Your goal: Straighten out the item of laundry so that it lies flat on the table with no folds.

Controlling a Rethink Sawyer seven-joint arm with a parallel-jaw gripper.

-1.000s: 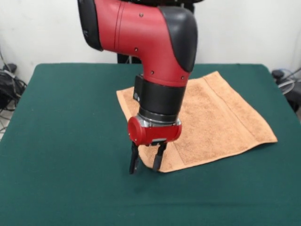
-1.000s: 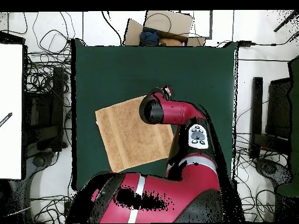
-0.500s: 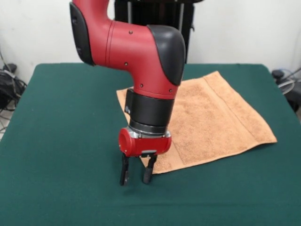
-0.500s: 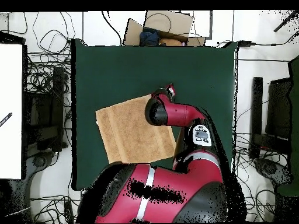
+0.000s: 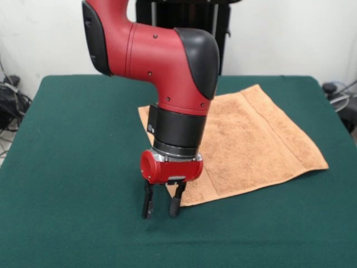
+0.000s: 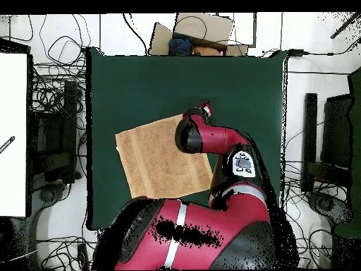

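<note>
A Sawyer arm lowers its gripper (image 5: 159,205), fingers parted and holding nothing, onto the green table (image 5: 67,167) just off the near corner of an orange-tan towel (image 5: 251,139), which spreads flat toward two o'clock from the gripper in the front view.

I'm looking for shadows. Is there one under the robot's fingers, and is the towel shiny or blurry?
Front view: a faint dark shadow lies on the table under the open fingers; the towel looks dull, with no glare, and fairly sharp. Overhead view: the arm hides part of the towel; no clear shadow shows.
</note>
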